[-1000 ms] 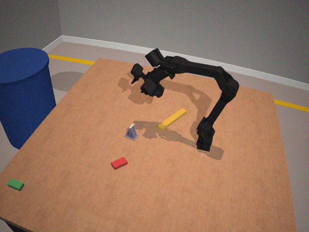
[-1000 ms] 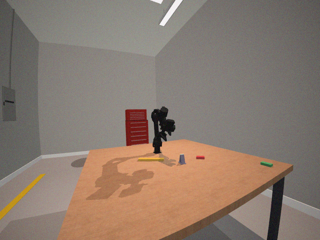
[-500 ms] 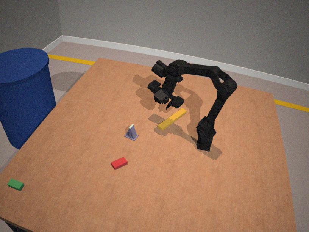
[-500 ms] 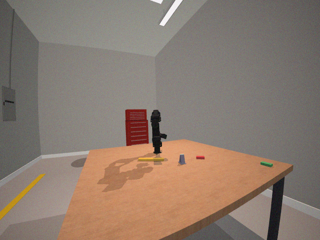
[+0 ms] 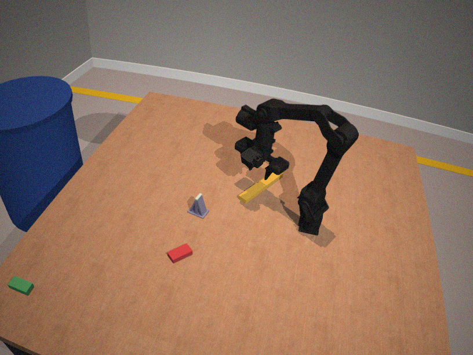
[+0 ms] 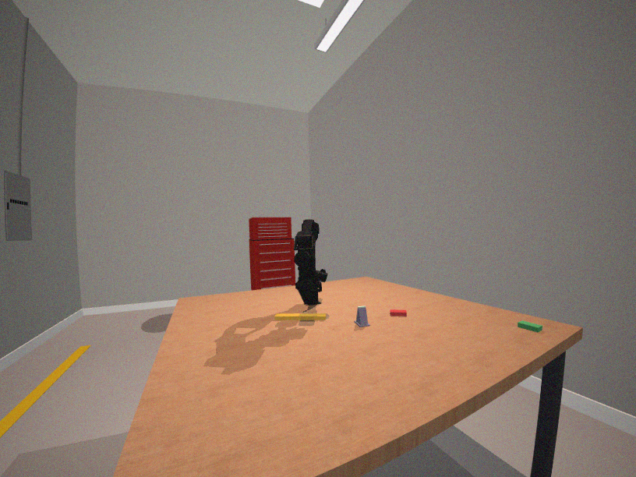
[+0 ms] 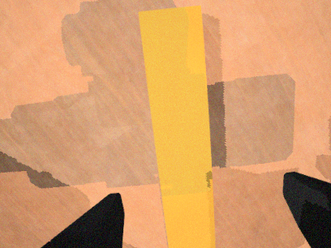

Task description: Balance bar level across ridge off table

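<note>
A long yellow bar [image 5: 256, 189] [image 6: 300, 316] [image 7: 180, 121] lies flat on the wooden table [image 5: 305, 286]. The ridge [image 5: 199, 206] [image 6: 362, 316], a small grey-violet wedge on a square base with a pale top edge, stands upright with nothing on it. In the top view it is to the left of the bar. My gripper [image 5: 258, 173] [image 7: 204, 194] is open and points down above the bar. In the wrist view the bar runs between the two fingers, nearer the left one, and neither finger touches it. In the exterior view the fingers are hard to make out against the arm.
A red block [image 5: 180, 252] [image 6: 397, 312] lies on the table beyond the ridge from the bar. A green block [image 5: 21, 285] [image 6: 529, 326] lies near the table's edge. A large blue barrel [image 5: 34, 152] stands beside the table. A red tool cabinet [image 6: 272, 264] stands behind it.
</note>
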Controlling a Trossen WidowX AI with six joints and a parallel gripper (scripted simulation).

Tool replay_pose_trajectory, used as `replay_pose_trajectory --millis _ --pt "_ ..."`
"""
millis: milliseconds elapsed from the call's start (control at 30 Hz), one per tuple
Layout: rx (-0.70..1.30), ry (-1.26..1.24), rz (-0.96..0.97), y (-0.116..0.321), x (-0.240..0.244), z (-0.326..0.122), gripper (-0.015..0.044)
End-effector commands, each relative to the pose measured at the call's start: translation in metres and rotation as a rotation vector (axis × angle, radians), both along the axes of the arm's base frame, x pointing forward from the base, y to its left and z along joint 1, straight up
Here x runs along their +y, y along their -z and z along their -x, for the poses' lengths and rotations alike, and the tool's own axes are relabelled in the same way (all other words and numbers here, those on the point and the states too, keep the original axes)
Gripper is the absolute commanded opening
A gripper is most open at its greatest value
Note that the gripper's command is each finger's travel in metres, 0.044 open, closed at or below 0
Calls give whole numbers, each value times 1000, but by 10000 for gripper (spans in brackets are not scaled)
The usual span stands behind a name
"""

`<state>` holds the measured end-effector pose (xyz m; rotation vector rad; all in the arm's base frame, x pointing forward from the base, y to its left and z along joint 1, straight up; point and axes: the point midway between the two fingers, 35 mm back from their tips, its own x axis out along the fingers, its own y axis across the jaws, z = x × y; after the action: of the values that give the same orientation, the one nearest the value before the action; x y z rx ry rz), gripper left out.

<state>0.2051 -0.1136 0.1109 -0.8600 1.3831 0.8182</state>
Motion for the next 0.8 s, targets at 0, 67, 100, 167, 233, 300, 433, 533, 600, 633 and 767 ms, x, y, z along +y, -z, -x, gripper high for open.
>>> replay_pose_trajectory --millis 0,67,100,167,233,300,433,533,600,633,767 --pt "13 5 -4 18 0 1 315" --pt "13 5 -4 31 0 1 315" --pt "13 5 -4 36 0 1 315" --pt "13 5 -4 41 0 2 315" --pt "13 5 -4 41 0 2 315" --pt "13 5 -4 41 0 2 315" --pt "13 5 -4 45 0 1 315" --pt "13 5 -4 49 0 1 315" --pt "13 5 -4 53 0 1 315" --pt "13 5 -4 54 0 1 315" --pt "13 5 -4 61 0 1 315"
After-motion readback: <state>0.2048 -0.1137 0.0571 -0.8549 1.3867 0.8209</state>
